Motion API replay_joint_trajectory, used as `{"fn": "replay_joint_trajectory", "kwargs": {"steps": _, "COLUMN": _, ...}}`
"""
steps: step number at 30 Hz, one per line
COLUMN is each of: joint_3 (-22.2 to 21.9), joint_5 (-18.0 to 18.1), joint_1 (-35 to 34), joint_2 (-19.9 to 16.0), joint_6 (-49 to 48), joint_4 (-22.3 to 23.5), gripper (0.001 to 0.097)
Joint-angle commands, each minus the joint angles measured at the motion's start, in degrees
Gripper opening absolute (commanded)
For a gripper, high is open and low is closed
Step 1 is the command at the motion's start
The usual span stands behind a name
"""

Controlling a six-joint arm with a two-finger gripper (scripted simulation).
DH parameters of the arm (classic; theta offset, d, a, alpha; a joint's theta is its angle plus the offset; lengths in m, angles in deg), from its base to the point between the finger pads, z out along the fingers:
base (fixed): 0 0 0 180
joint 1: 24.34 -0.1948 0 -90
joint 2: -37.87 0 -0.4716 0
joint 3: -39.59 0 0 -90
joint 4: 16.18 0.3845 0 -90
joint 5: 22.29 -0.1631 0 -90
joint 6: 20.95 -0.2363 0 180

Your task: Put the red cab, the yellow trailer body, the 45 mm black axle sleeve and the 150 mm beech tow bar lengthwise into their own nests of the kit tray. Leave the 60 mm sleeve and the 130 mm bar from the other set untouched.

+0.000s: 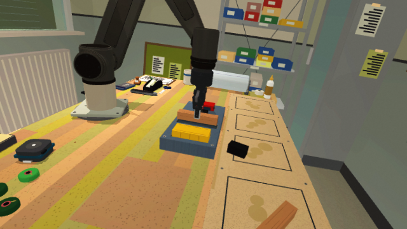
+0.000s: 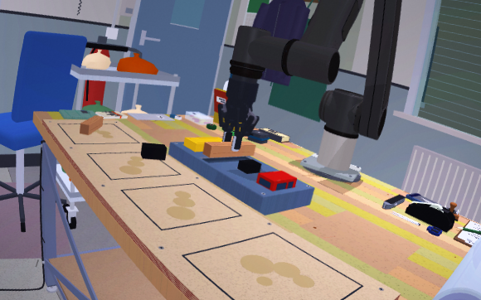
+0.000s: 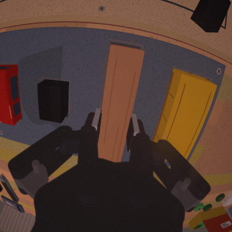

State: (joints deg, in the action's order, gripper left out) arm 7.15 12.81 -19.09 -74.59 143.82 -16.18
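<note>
On the blue kit tray (image 1: pixel 192 132) the yellow trailer body (image 1: pixel 191 133) (image 3: pixel 186 111), a short black sleeve (image 2: pixel 249 166) (image 3: pixel 53 100) and the red cab (image 2: pixel 277 180) (image 3: pixel 9 93) each sit in a nest. The beech tow bar (image 1: pixel 197 117) (image 2: pixel 228 148) (image 3: pixel 120 101) lies lengthwise over the tray between the sleeve and the trailer body, held by my closed gripper (image 1: pixel 196 115) (image 2: pixel 232 143) (image 3: pixel 115 123) near its middle. I cannot tell whether the bar rests in its nest.
A larger black sleeve (image 1: pixel 237 149) (image 2: pixel 153 151) lies on the fibreboard strip beside the tray, and a second beech bar (image 1: pixel 278 217) (image 2: pixel 91 124) lies in the end square. The arm's base (image 1: pixel 99 106) stands behind the tray; wheels (image 1: pixel 28 175) lie far left.
</note>
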Motion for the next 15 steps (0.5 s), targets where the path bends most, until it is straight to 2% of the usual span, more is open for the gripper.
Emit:
{"fn": "replay_joint_trajectory", "kwargs": {"steps": 1, "joint_3": 0.05, "joint_5": -0.08, "joint_1": 0.0, "joint_2": -0.01, "joint_6": 0.0, "joint_4": -0.04, "gripper": 0.008}}
{"fn": "replay_joint_trajectory", "kwargs": {"steps": 15, "joint_3": -0.35, "joint_5": -1.55, "joint_1": 0.0, "joint_2": -1.08, "joint_6": 0.0, "joint_4": -0.03, "gripper": 0.008}}
